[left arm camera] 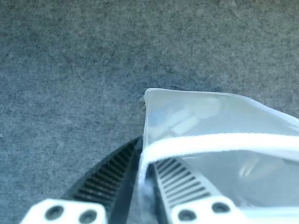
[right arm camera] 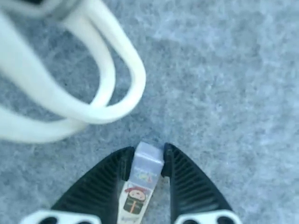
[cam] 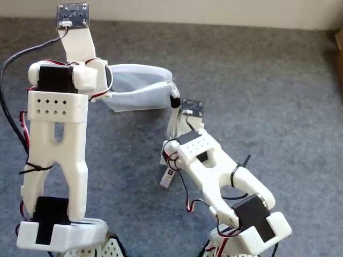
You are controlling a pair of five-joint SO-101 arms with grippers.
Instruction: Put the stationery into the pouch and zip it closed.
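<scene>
Two grippers are pinching: the left gripper [left arm camera: 142, 147] the rim of the open pouch [left arm camera: 219, 116], the right gripper [right arm camera: 145, 157] a stationery piece [right arm camera: 139, 184].

No words or numbers can be read. The white stationery piece [right arm camera: 140, 186] gripped in the right pincer [right arm camera: 148, 155] bears a small printed cartoon figure and tiny marks too blurred to make out.
</scene>
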